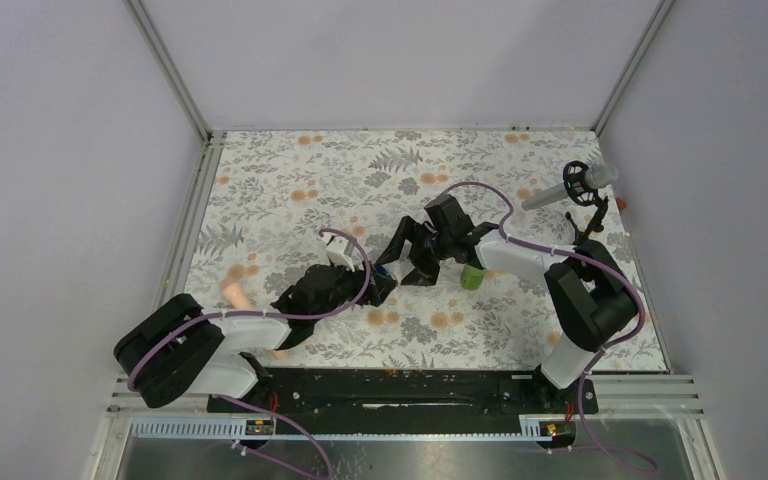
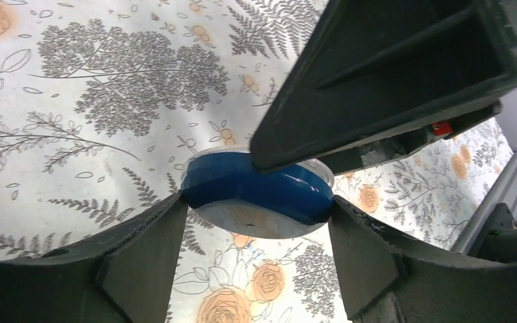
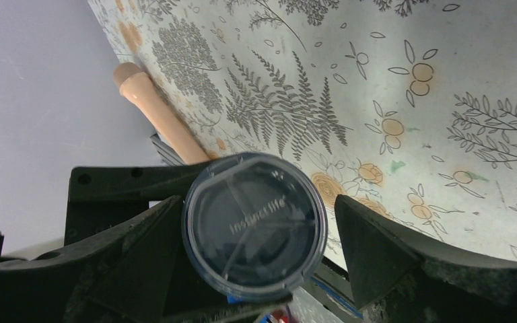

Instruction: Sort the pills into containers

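Note:
The shallow dark-blue jar (image 2: 256, 192) with a clear lid hangs tilted above the floral table, its shiny underside showing. My left gripper (image 2: 256, 222) is shut on its sides, one finger on each side. My right gripper (image 3: 259, 215) straddles the jar's lid (image 3: 254, 225) from above; its jaws are open, with a small gap on one side. In the top view both grippers meet mid-table, left (image 1: 385, 275) and right (image 1: 407, 262). The green bottle (image 1: 473, 277) stands upright just right of them. I cannot make out any pills.
A peach-pink rod (image 1: 233, 293) lies on the table at the left, also in the right wrist view (image 3: 161, 114). A microphone on a black stand (image 1: 572, 187) stands at the back right. Metal rails edge the table (image 1: 260, 170).

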### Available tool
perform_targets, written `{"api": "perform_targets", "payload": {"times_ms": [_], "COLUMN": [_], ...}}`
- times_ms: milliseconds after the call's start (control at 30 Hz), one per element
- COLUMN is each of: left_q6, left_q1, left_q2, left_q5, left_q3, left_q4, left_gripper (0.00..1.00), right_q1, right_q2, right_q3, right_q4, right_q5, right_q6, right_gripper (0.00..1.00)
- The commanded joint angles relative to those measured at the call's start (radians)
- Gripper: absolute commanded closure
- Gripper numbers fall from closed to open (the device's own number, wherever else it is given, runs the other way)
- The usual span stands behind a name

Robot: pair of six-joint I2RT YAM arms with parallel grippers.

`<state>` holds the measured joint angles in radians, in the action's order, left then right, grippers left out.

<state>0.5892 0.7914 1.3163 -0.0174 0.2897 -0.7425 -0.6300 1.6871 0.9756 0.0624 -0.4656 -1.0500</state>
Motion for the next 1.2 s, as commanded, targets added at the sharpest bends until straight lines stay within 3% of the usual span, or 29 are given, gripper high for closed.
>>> {"api": "perform_targets", "payload": {"times_ms": [0, 67, 333, 567, 833, 967, 1167], "left_q6": [-0.044, -0.05, -0.06, -0.119, -0.193, -0.213, -0.217], "left_q1": [-0.049, -0.055, -0.074, -0.092, -0.1, -0.1, -0.101], "left_q2": [-0.012, -0.023, -0.048, -0.053, -0.04, -0.031, -0.009], "left_q5": [-0.032, -0.024, 0.012, 0.195, 0.38, 0.413, 0.387], "left_q3": [-0.009, -0.007, -0.016, -0.013, 0.029, 0.046, 0.071], "left_q4": [-0.069, -0.053, -0.024, -0.1, -0.118, -0.113, -0.076], "left_gripper": [1.0, 1.0, 1.0, 1.0, 1.0, 1.0, 1.0], "right_q1": [0.016, 0.021, 0.031, 0.031, 0.028, 0.017, 0.011], "right_q2": [-0.017, -0.022, -0.096, -0.186, -0.251, -0.241, -0.238], "right_q3": [-0.018, -0.022, -0.041, -0.051, -0.055, -0.029, -0.027], "right_q4": [0.089, 0.092, 0.068, 0.061, 0.049, 0.094, 0.125], "right_q5": [-0.023, -0.02, -0.031, -0.043, -0.029, -0.02, 0.037], "right_q6": [0.098, 0.121, 0.306, 0.485, 0.567, 0.613, 0.643], "right_gripper": [0.05, 0.01, 0.01, 0.01, 0.08, 0.14, 0.14]}}
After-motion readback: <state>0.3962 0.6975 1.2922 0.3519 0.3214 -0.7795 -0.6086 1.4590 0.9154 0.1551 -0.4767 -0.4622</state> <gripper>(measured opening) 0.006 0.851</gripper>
